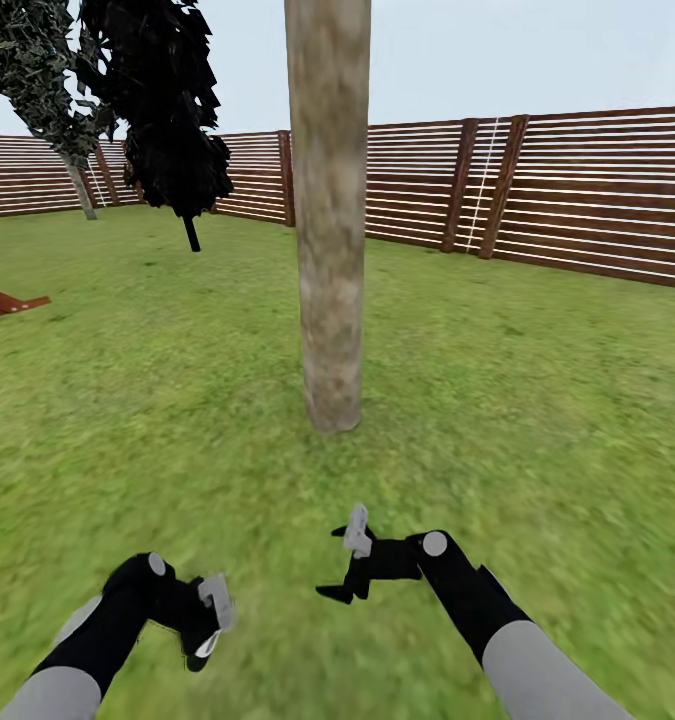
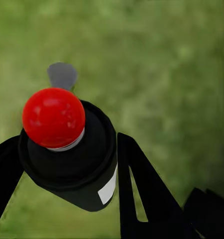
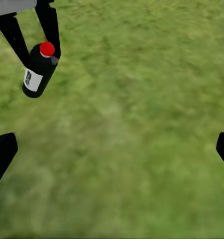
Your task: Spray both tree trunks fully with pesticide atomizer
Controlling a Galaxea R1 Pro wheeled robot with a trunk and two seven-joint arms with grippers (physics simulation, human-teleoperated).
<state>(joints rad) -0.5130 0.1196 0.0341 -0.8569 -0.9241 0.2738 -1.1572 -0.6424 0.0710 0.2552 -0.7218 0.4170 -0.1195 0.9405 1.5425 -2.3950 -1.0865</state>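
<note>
Left gripper [image 1: 209, 625]: my jaws are clamping the pesticide atomizer [image 2: 72, 152] — dark bottle, red cap — low over the grass [image 1: 537, 420].
Right gripper [image 1: 349, 570]: my jaws are hanging spread, holding nothing.
Tree trunk [image 1: 329, 250]: standing straight ahead — well apart.

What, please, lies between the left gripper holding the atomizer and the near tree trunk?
Only bare grass, as the head view shows: nothing stands between the left gripper, shut on the pesticide atomizer, and the tree trunk.
</note>
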